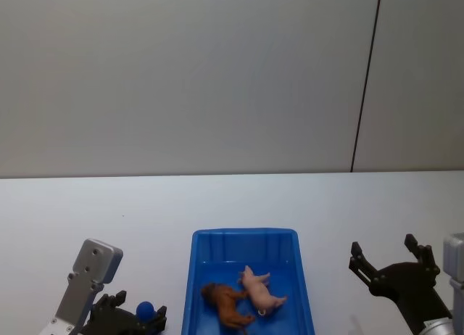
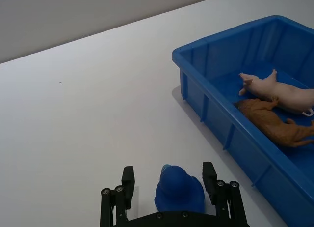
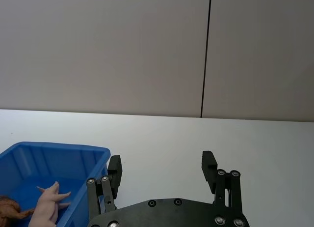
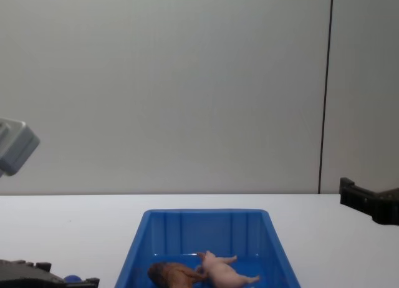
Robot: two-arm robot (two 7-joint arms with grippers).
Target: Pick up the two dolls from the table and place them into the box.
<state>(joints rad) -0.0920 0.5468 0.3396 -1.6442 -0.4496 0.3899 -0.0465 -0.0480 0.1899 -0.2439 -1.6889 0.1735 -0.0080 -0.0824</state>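
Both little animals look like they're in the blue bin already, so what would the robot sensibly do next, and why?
Probably close the left gripper on the blue toy and put it in the box. The pink pig and the brown animal already lie on their sides inside the box. The right gripper hangs open and empty to the box's right. The left gripper sits open around a small blue duck-like toy, which is not in the box yet.

My left gripper (image 2: pixel 169 185) sits low over the white table (image 2: pixel 88 114), fingers (image 2: pixel 128 180) spread, a small blue duck-like toy between them. I can't tell if they touch it. Ahead and off to one side of the claw: the blue box (image 2: pixel 216 133). Inside, pink pig (image 2: pixel 279 92) and brown animal (image 2: pixel 274 125) lie side by side, touching.
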